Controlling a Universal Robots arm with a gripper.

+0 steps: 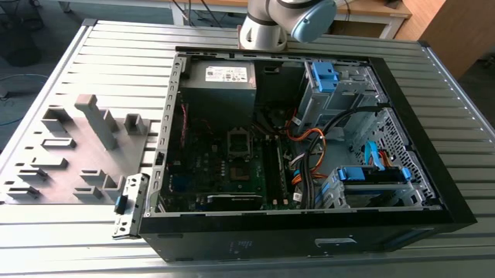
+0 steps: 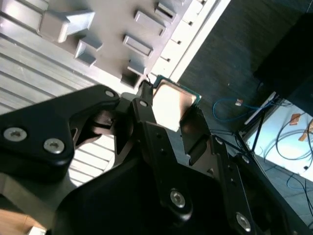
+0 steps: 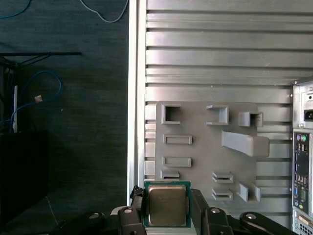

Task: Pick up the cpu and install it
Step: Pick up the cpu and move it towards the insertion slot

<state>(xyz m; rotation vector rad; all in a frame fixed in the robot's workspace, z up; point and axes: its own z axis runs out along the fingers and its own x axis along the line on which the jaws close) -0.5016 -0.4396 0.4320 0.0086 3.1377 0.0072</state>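
The cpu [image 3: 167, 204], a thin silver-grey square chip with a green rim, sits between the black fingers [image 3: 138, 208] of my gripper [image 3: 167, 211], which is shut on it. In the second wrist view the cpu [image 2: 172, 104] shows its pale flat face, clamped at two opposite edges by the gripper [image 2: 168, 116]. The chip hangs in the air above the slatted table's edge, near the grey fixture plate [image 3: 205, 147]. In the exterior view the open computer case [image 1: 305, 145] lies on the table, with the motherboard's square socket [image 1: 240, 142] exposed.
The grey fixture plate [image 1: 77, 153] with raised blocks and slots lies on the exterior view's left of the case. Cables and blue drive brackets [image 1: 371, 174] crowd the case's right half. The arm's base [image 1: 279, 23] stands behind the case. Dark floor with loose cables [image 3: 34, 98] lies beyond the table edge.
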